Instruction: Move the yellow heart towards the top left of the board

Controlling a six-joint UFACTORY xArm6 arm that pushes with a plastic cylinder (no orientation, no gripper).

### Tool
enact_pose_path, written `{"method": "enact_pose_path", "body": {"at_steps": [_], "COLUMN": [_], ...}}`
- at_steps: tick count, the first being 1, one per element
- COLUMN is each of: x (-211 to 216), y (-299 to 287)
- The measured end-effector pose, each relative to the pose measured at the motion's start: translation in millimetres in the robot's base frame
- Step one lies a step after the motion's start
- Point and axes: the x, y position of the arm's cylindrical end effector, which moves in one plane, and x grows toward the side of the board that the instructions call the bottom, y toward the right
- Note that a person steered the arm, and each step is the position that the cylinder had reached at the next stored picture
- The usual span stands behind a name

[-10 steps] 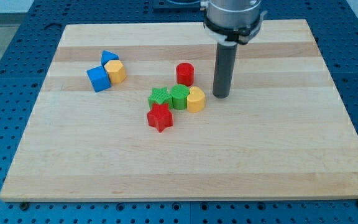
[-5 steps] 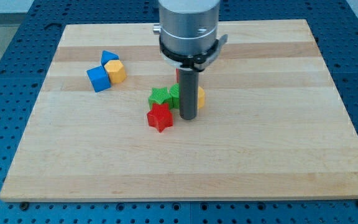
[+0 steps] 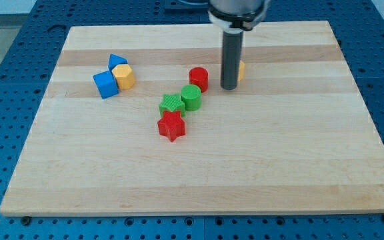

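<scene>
The yellow heart (image 3: 241, 69) is mostly hidden behind my rod, only its right edge showing, in the upper middle of the board. My tip (image 3: 229, 87) rests on the board just in front of it, to the right of the red cylinder (image 3: 199, 79). Whether the tip touches the heart cannot be told.
A green cylinder (image 3: 191, 97), a green star-like block (image 3: 172, 104) and a red star (image 3: 172, 125) lie in a diagonal line below left of the tip. At the upper left sit a blue cube (image 3: 105, 85), a blue triangle (image 3: 116, 61) and a yellow hexagon (image 3: 123, 76).
The rod swung below the yellow heart, then moved up and right. The heart went from beside the green cylinder to the upper middle. The green cylinder shifted slightly up.
</scene>
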Motion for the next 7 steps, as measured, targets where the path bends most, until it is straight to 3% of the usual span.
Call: {"method": "enact_pose_path", "body": {"at_steps": [4, 7], "x": [-54.4, -86.5], "y": [40.1, 38.5]}}
